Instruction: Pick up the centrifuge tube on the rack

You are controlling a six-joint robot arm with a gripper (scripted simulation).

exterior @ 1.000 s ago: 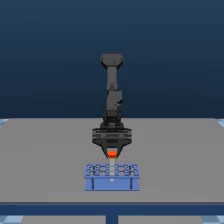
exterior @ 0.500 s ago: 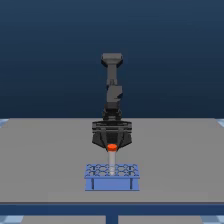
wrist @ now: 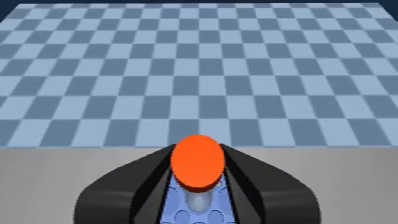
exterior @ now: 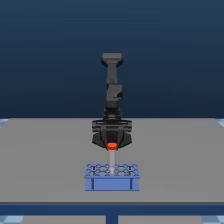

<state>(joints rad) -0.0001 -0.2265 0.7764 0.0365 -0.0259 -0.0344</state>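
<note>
While gripper (exterior: 112, 145) clamps centrifuge tube (exterior: 111, 159), upright, above rack (exterior: 112, 177)

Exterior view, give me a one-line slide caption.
Gripper shut on the orange-capped centrifuge tube, held upright with its tip just above the blue rack on the grey table.

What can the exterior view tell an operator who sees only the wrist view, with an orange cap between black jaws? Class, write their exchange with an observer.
Operator: Is the centrifuge tube out of the rack?
Observer: Most of the centrifuge tube shows above the rack. Its tip overlaps the rack's top, so I cannot tell if it is clear.
Operator: Does it hang straight?
Observer: Yes, it hangs upright below the jaws, cap uppermost.
Operator: Where is the rack?
Observer: Near the front edge of the grey table, directly under the jaws.
</note>
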